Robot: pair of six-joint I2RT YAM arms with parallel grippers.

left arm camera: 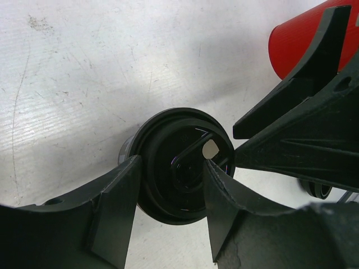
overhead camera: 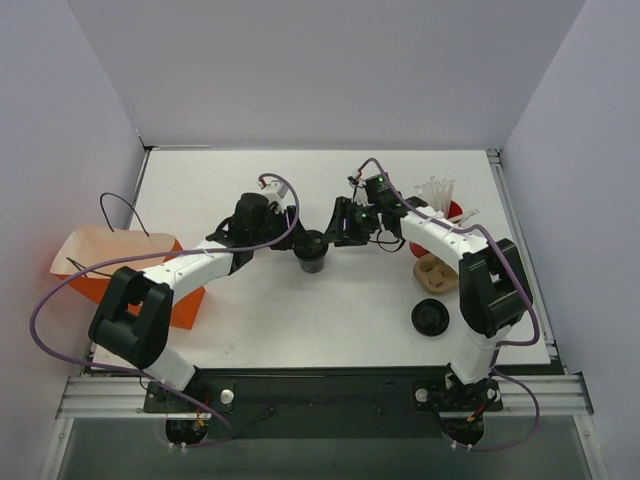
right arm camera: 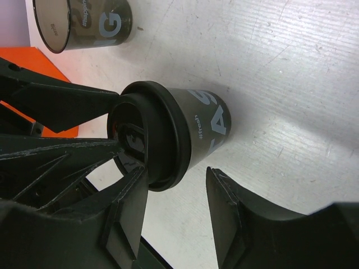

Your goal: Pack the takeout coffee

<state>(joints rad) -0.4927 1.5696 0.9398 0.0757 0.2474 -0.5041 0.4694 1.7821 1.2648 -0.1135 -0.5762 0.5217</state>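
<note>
The takeout coffee [right arm camera: 193, 126] is not clamped squarely by the right gripper [right arm camera: 178, 178] (jaws parted now); grip by the left gripper [left arm camera: 171, 167] cannot be judged.

Takeout coffee [overhead camera: 312, 252]: small dark cup, pale lettering; black round lid on; upright, mid-table [overhead camera: 250, 180].

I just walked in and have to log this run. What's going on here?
Two robot arms meet over a lidded coffee cup standing in the middle of the table. The left tool straddles its black lid from above; whether it grips is unclear. The right tool is open around the cup's side, with a gap on one side. The orange bag at the left edge is untouched, so nothing is packed yet.
</note>
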